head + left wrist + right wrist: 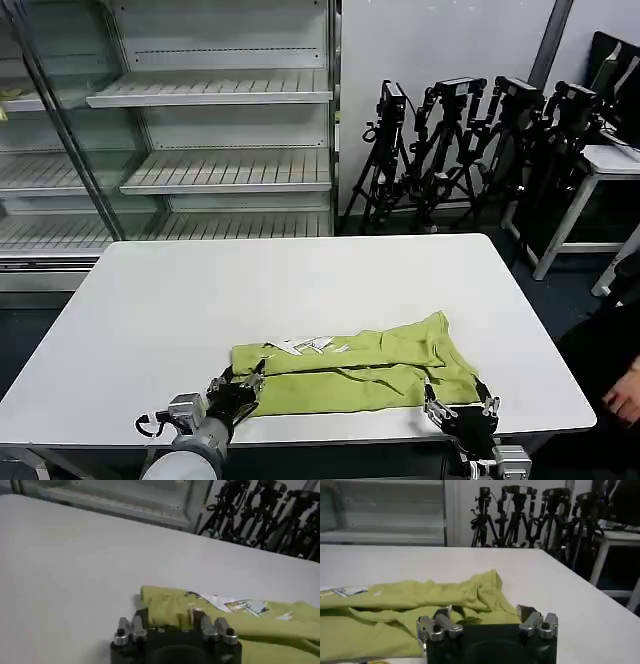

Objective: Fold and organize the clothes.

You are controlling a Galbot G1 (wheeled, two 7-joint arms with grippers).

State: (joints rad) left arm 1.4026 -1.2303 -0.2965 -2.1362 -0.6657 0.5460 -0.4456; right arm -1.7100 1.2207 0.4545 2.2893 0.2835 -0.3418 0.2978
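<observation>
a lime-green t-shirt [360, 372] lay folded on the white worktop [250, 290]; left gripper [238, 388] and right gripper [461, 408] sat at its near corners, the left closed on the cloth, the right with fingers spread, gripping nothing. shelves [215, 120] and tripods [470, 140] stood behind.

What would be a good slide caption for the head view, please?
Both claws, left and right, at the near edge of a partly folded lime-green T-shirt.

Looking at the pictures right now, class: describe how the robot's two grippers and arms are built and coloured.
Both the left gripper and right gripper have black bodies with silver metal finger blocks fastened by dark bolts. The left arm's wrist link is a grey cylinder, with a small black cable loop beside it.
</observation>
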